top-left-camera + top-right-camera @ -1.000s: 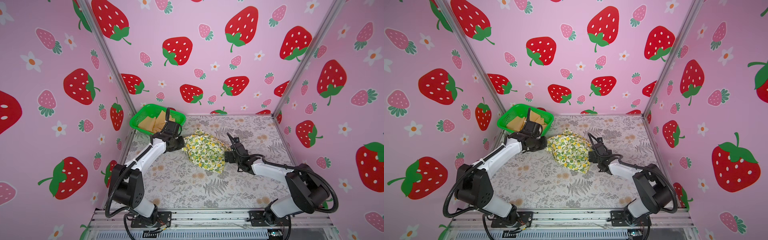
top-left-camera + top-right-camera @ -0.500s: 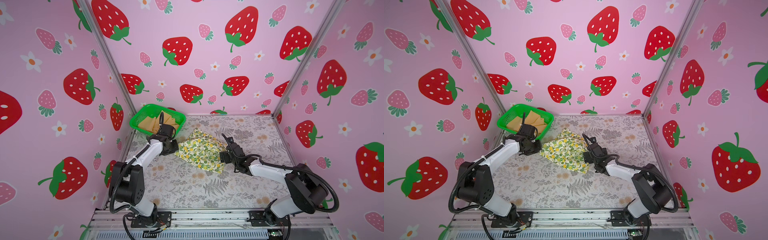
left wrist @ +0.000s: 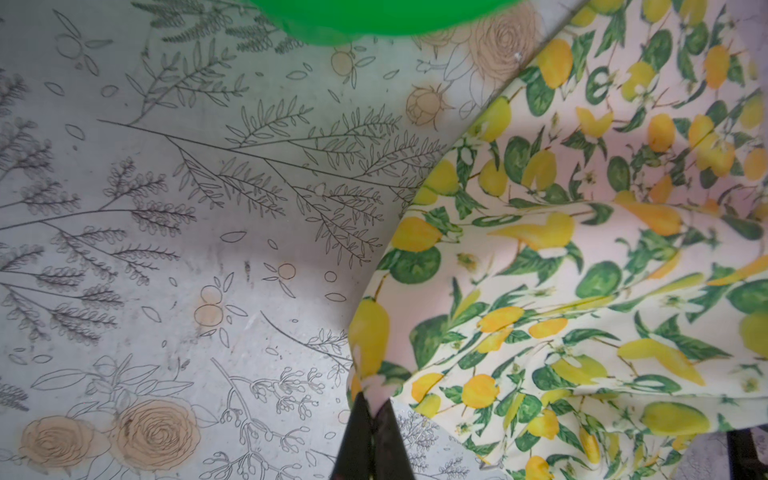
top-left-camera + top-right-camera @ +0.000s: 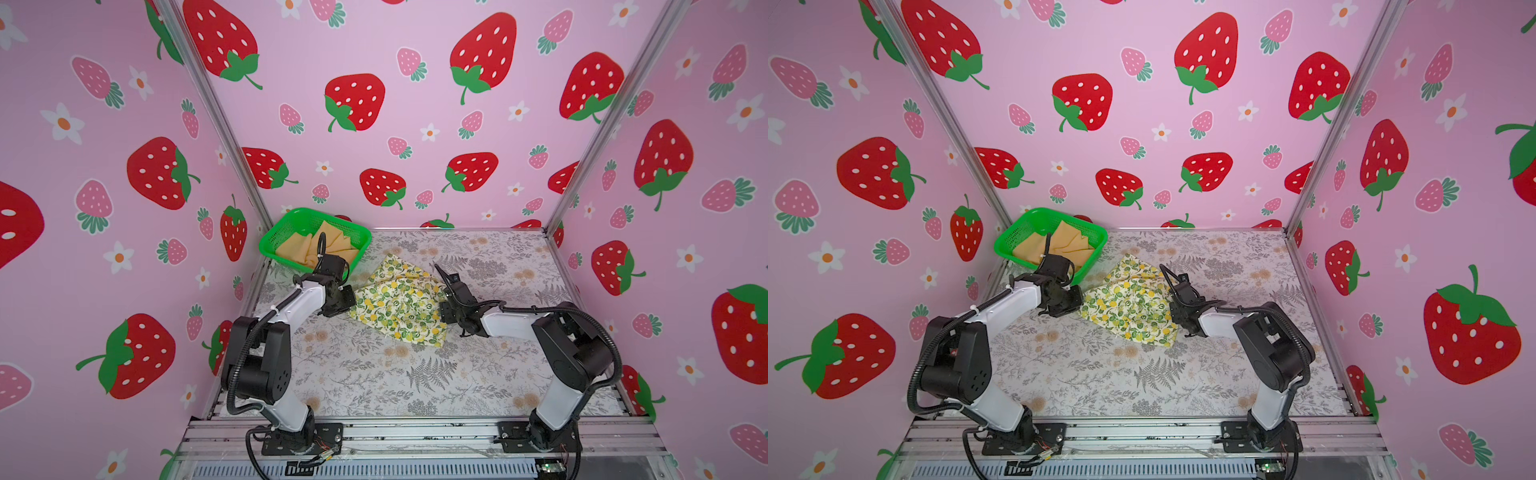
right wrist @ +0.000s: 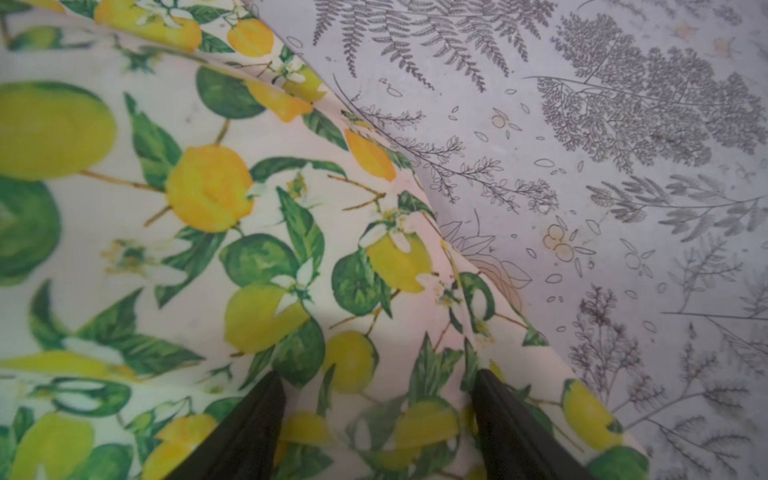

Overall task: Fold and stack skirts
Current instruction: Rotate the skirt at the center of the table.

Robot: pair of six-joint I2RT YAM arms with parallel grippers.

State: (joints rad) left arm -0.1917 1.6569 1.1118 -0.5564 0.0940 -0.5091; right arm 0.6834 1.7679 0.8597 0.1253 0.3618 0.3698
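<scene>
The lemon-print skirt (image 4: 399,305) (image 4: 1128,308) lies rumpled and partly spread on the floral table, in both top views. My left gripper (image 4: 348,302) (image 4: 1079,302) sits at its left corner, low over the table. The left wrist view shows that gripper (image 3: 374,402) shut on a bunched corner of the lemon skirt (image 3: 582,257). My right gripper (image 4: 441,308) (image 4: 1172,309) is at the skirt's right edge. In the right wrist view its jaws (image 5: 376,380) stand apart over the cloth (image 5: 208,208). The mustard-tan skirt (image 4: 316,247) (image 4: 1059,246) lies in the basket.
A green mesh basket (image 4: 266,249) (image 4: 1000,248) stands tilted at the back left corner, just behind my left wrist, and its rim (image 3: 374,16) shows in the left wrist view. Pink strawberry walls close three sides. The floral table mat (image 4: 395,382) stretches toward the front rail.
My left gripper has pulled the lemon skirt's corner to the left, and the cloth lies flatter and wider. My right gripper has moved left onto the skirt's right edge, with its jaws narrower than before.
</scene>
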